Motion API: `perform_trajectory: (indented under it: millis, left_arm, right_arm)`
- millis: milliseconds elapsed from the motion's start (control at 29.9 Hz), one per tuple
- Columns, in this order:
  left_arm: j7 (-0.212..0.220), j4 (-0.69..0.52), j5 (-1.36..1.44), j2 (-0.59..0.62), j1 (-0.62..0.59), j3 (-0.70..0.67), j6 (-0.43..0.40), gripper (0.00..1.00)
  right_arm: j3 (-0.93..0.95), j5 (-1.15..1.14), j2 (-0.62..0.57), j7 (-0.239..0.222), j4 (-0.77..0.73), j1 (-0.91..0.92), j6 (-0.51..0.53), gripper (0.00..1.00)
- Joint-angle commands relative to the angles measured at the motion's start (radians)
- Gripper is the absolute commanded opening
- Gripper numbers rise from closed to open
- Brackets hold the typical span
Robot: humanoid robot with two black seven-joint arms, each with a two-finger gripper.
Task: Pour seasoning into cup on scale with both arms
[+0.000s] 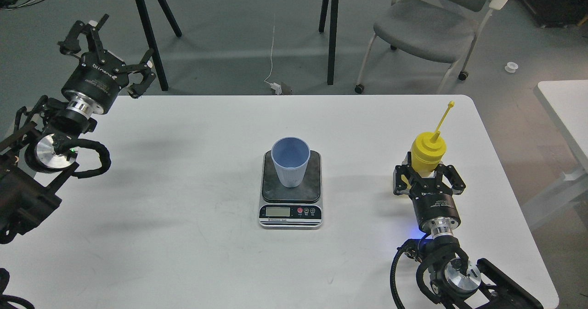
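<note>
The light-blue ribbed cup (290, 161) stands upright on the dark platform of the scale (290, 208) at the table's middle. The yellow seasoning bottle (427, 155) stands upright at the right, its cap strap sticking up and to the right. My right gripper (428, 179) is shut on the bottle's lower body, low over the table. My left gripper (108, 54) is open and empty, raised past the table's far left corner, far from the cup.
The white table (183, 235) holds only the scale, cup and bottle. A grey chair (427, 29) and black table legs (331, 29) stand beyond the far edge. Another white table (567, 102) shows at the right.
</note>
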Motion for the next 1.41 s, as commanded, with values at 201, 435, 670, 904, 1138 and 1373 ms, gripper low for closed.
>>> perform_trajectory:
  millis: [201, 435, 670, 904, 1138, 1373]
  left_arm:
    - [-0.003, -0.006, 0.0, 0.003, 0.0, -0.001, 0.0, 0.99]
    - [-0.002, -0.009, 0.0, 0.013, 0.003, -0.001, 0.0, 0.99]
    - [-0.002, -0.023, -0.001, 0.012, 0.005, -0.001, 0.0, 0.99]
    - [0.001, -0.024, -0.001, 0.029, 0.003, -0.002, 0.0, 0.99]
    - [0.001, -0.023, -0.003, 0.043, 0.005, -0.015, 0.0, 0.99]
    - [-0.002, -0.012, -0.015, 0.041, 0.017, -0.016, 0.0, 0.99]
  right_arm:
    - [-0.038, 0.006, 0.001, 0.001, 0.016, -0.031, 0.0, 0.75]
    - [-0.037, 0.006, -0.002, 0.001, 0.039, -0.062, 0.0, 0.99]
    - [-0.04, 0.0, -0.028, 0.002, 0.148, -0.146, 0.0, 0.99]
    - [-0.063, -0.005, -0.154, 0.009, 0.344, -0.297, 0.0, 0.99]
    - [-0.035, -0.01, -0.48, 0.013, 0.436, -0.354, 0.0, 0.99]
    - [0.083, -0.131, -0.671, 0.013, 0.292, -0.25, 0.0, 0.99]
